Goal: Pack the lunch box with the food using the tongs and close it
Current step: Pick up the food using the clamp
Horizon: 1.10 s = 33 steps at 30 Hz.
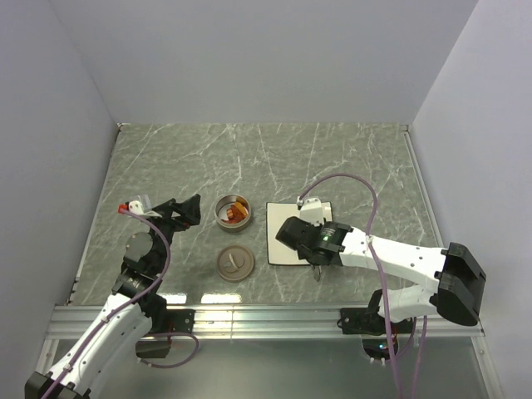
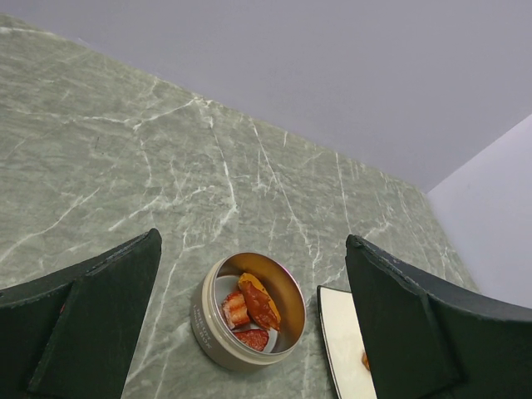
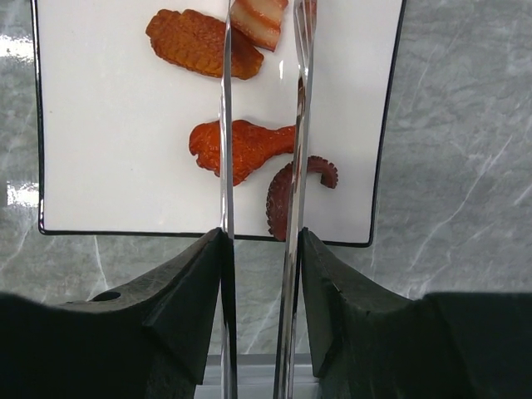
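The right tool (image 3: pixel 262 241) is pinched narrow on the tongs (image 3: pixel 224 125), one pad against each thin arm, and the arms run out over the white plate (image 3: pixel 108 125). Four pieces of food lie there: a drumstick piece (image 3: pixel 249 145), a dark curled piece (image 3: pixel 287 195) near the plate's edge, a flat orange piece (image 3: pixel 195 41) and a striped piece (image 3: pixel 262 21). The tips of the tongs run out of the wrist view, so I cannot tell whether they already pinch anything.

The lunch box (image 1: pixel 219 214) sits on the table (image 1: pixel 349 158) just left of the plate with some food in it. Its lid (image 1: pixel 234 262) lies apart, nearer the arms. The left tool (image 1: pixel 187 209) hangs wide and empty beside the tin.

The main risk is slip. The arms are thin and smooth, so they may twist between the pads or squeeze unevenly and flick a piece off the plate. The curled piece could be nudged over the rim. A piece carried across may drop short or knock the light tin.
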Tool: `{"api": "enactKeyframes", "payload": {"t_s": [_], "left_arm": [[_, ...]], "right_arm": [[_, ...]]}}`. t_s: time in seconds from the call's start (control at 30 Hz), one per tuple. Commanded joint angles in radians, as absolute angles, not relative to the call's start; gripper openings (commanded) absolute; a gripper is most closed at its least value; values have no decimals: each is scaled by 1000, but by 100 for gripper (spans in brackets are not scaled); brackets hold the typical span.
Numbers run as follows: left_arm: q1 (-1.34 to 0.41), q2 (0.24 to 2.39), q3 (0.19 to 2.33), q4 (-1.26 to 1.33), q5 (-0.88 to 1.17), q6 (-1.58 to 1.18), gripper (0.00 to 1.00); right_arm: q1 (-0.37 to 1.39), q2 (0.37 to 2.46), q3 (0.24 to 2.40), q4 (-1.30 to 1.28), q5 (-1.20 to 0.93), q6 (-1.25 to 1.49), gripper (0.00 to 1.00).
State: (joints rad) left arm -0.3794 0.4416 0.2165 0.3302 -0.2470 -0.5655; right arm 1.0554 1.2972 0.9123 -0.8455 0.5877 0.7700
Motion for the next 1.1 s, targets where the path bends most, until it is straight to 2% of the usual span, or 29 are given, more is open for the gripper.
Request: {"api": "enactKeyframes", "payload": {"t_s": [0.0, 0.33, 0.67, 1.07], "left_arm": [[-382, 430, 209, 350, -225, -574, 99], [-382, 429, 209, 350, -225, -574, 100], [-382, 428, 209, 350, -227, -574, 99], [-382, 439, 210, 356, -225, -575, 100]], "right_arm": [[1039, 1279, 900, -775, 574, 736, 49], [1026, 1287, 911, -787, 575, 736, 39], [1025, 1296, 1046, -850, 646, 701, 38], [1049, 1403, 1207, -767, 604, 592, 35]]}}
